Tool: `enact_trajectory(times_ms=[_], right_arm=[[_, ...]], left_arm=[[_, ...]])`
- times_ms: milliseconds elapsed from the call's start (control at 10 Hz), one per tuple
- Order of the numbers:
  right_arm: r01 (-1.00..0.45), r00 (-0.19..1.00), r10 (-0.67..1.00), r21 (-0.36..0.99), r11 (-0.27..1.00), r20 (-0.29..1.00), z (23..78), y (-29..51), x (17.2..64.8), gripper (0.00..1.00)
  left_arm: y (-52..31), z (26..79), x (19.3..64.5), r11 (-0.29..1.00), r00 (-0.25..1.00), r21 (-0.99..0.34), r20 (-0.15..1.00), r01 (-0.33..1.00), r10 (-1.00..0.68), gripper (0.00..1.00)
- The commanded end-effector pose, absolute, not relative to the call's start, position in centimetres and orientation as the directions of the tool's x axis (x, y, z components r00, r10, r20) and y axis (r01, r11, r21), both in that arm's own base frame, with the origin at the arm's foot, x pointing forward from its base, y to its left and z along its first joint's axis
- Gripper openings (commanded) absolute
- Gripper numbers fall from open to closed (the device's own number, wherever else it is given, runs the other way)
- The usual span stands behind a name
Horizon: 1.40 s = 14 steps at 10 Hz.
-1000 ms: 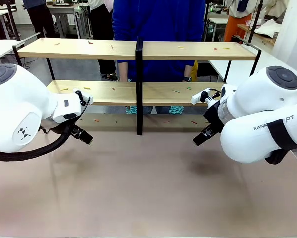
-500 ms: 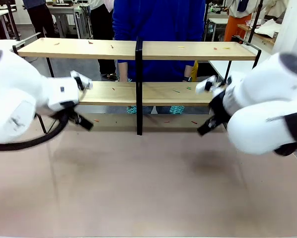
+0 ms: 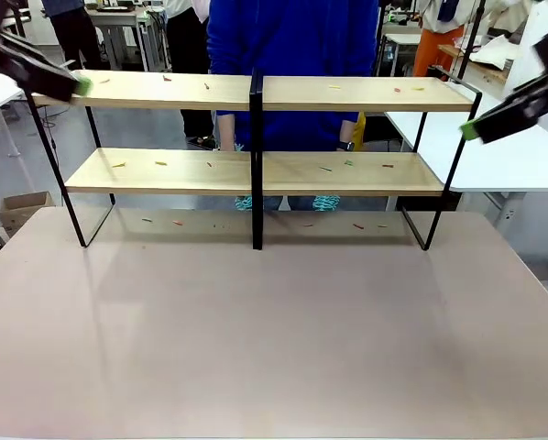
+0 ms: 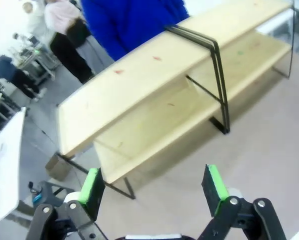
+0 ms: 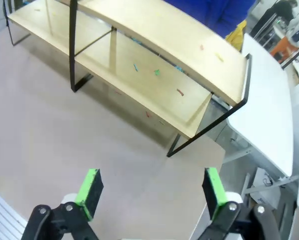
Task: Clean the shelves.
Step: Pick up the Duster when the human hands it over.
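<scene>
Two open grippers, one raised at each end of the shelves.
On your front camera the left gripper [image 4: 153,184] is a blur at ten o'clock, by the left end of the top board. Its wrist camera shows the green pads [image 4: 92,184] spread wide with nothing between them. The shelves [image 3: 292,93] stand across the far half of the beige table [image 3: 274,339], at twelve o'clock: two light boards in a black frame with a centre post [image 3: 256,156]. Small coloured scraps [image 3: 118,165] lie scattered on both boards and on the table beneath the lower one. A person in blue [image 3: 292,37] stands just behind the centre post. The right gripper [image 5: 150,190] sits at two o'clock, beside the right end of the frame, its fingers likewise parted and empty.
</scene>
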State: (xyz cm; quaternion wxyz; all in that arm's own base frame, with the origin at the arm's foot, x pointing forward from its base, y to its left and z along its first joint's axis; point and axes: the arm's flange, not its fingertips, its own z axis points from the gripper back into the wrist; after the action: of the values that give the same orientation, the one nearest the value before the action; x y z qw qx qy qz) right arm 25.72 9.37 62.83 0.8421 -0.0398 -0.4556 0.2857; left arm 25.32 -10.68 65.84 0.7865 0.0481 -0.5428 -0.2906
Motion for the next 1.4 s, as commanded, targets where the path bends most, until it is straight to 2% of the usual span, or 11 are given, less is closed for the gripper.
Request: enact_trajectory(times_ms=[0,200,600,900,1300], right_arm=[[-0.466,0.408,0.553,-0.355,0.81,0.726,60.2,9.6,26.6,1.0],[-0.469,0.395,0.556,-0.36,0.807,0.731,60.0,10.0,27.2,1.0],[-0.454,0.39,0.556,-0.372,0.81,0.734,59.9,10.4,27.9,1.0],[-0.452,0.396,0.549,-0.364,0.814,0.736,59.5,10.3,28.2,1.0],[-0.379,0.409,0.543,-0.404,0.832,0.734,59.2,9.9,28.0,1.0]], left_arm=[[-6.0,55.6,19.8,0.876,0.267,0.35,0.856,0.331,-0.443,1.0],[-5.3,55.9,19.9,0.892,0.204,0.312,0.899,0.326,-0.389,1.0],[-5.2,55.6,21.5,0.932,0.237,0.231,0.924,0.279,-0.3,1.0],[-6.2,54.8,22.6,0.925,0.297,0.198,0.907,0.324,-0.299,1.0],[-8.6,53.4,23.9,0.869,0.32,0.181,0.879,0.462,-0.353,1.0]])
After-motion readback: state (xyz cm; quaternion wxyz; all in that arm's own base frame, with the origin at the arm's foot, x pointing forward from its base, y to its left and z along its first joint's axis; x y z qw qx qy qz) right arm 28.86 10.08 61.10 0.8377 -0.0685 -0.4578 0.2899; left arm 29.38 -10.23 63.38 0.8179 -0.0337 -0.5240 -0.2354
